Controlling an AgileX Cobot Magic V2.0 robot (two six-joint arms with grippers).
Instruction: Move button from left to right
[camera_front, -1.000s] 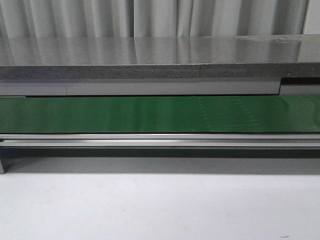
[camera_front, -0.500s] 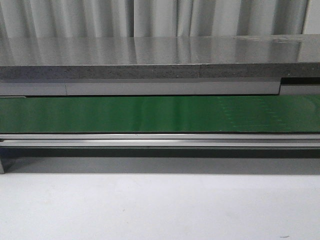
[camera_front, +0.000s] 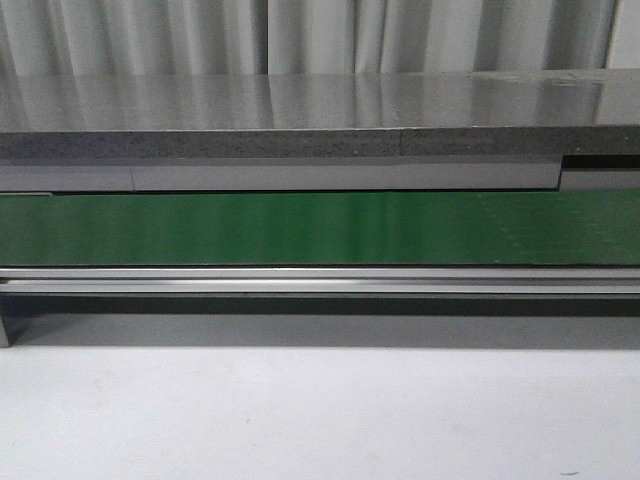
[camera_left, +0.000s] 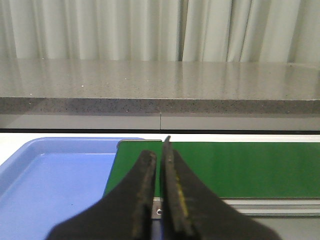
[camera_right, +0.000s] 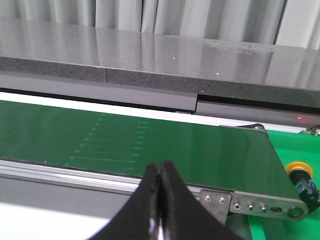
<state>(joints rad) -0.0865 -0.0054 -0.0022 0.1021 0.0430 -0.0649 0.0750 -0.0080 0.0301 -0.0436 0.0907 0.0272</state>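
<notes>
The left gripper has its two dark fingers brought almost together, with only a thin slit between the tips, and nothing sits between them; it hangs over the end of the green conveyor belt, touching nothing that can be seen. The right gripper is pressed fully closed, its two black fingers meeting along a single line, likewise empty and clear of the belt below it. One button is visible, and only from the right wrist camera: its round yellow-orange cap lies just past the belt's far end, beside the metal end bracket with its row of screws, resting on a bright green surface, with a bit of its dark body and blue marking showing under the cap. It is well apart from both grippers. One blue tray lies at the other end of the belt, its rim right against the belt's edge, seen under the left wrist. In the front view neither arm appears; there is one long green belt running across the scene, one aluminium rail along its near side, one grey speckled countertop behind it, pale curtains beyond, and the white table in the foreground.
</notes>
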